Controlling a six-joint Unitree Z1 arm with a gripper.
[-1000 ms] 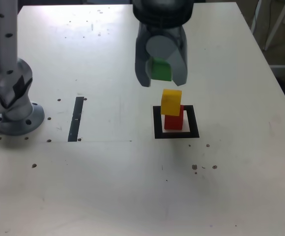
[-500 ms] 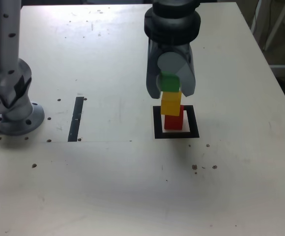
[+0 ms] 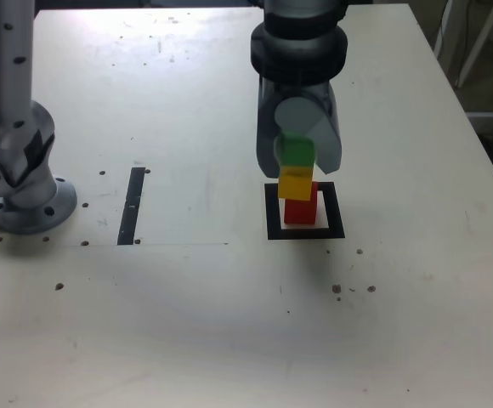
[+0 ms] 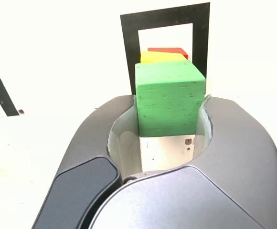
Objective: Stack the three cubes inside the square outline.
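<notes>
The green cube (image 4: 170,98) sits between the tool's (image 4: 171,106) two fingertips (image 4: 207,112).

Pincer (image 3: 298,170) and green cube (image 3: 297,151): displaced together toward the near side and slightly to the right in the exterior view. The green cube, at first separated in view from the yellow cube (image 3: 295,184), now appears directly at it, covering the yellow cube's far part; whether they touch cannot be told.
</notes>
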